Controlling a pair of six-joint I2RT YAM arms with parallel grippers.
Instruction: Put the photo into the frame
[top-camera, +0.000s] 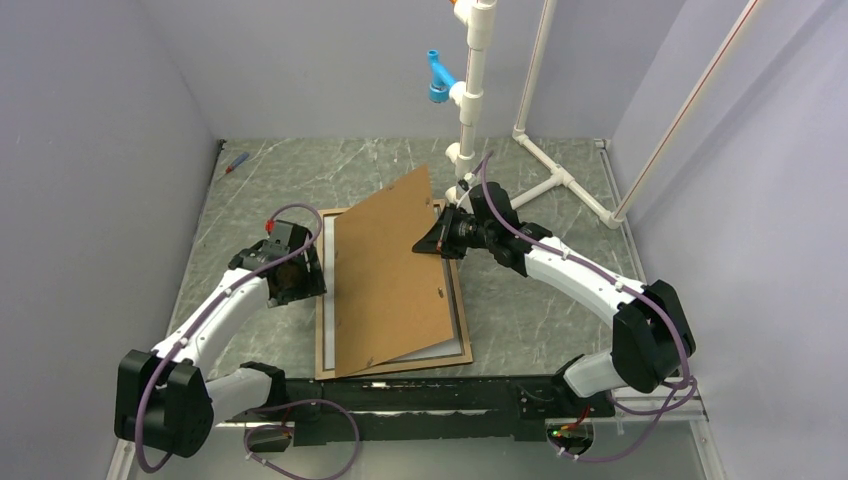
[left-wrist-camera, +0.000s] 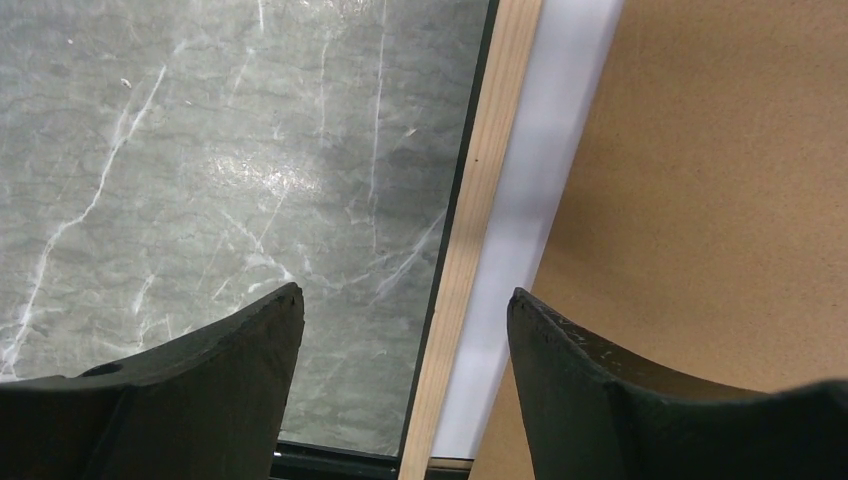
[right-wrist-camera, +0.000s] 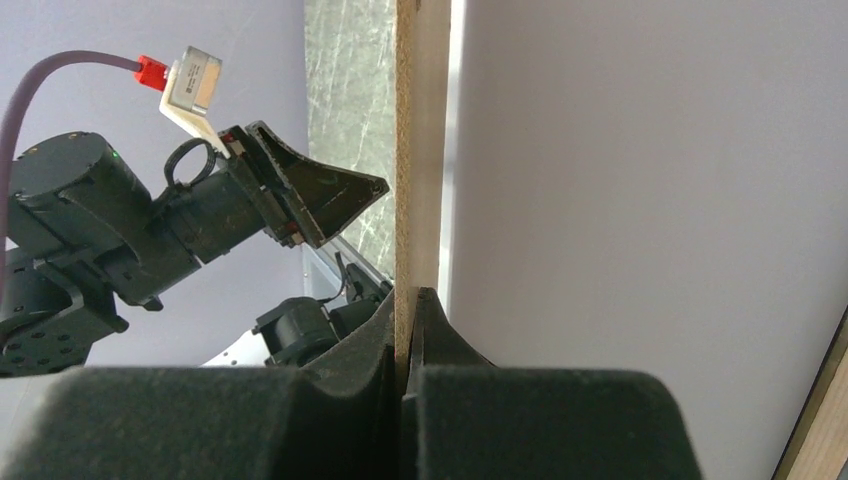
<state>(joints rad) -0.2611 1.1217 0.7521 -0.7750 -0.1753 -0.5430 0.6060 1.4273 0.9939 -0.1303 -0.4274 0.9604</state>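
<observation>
While right fingers (right-wrist-camera: 427, 325) pinch one board (top-camera: 390, 270), one frame (left-wrist-camera: 476, 200) lies beneath.

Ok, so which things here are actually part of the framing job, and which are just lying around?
Part of the job:
- frame, flat on the table
- white sheet inside it, apparently the photo face down
- brown backing board, tilted above the frame, pinched by the right fingers

Lying about:
- red-and-blue tool, far left corner
- white pipe stand with its blue fitting
</observation>
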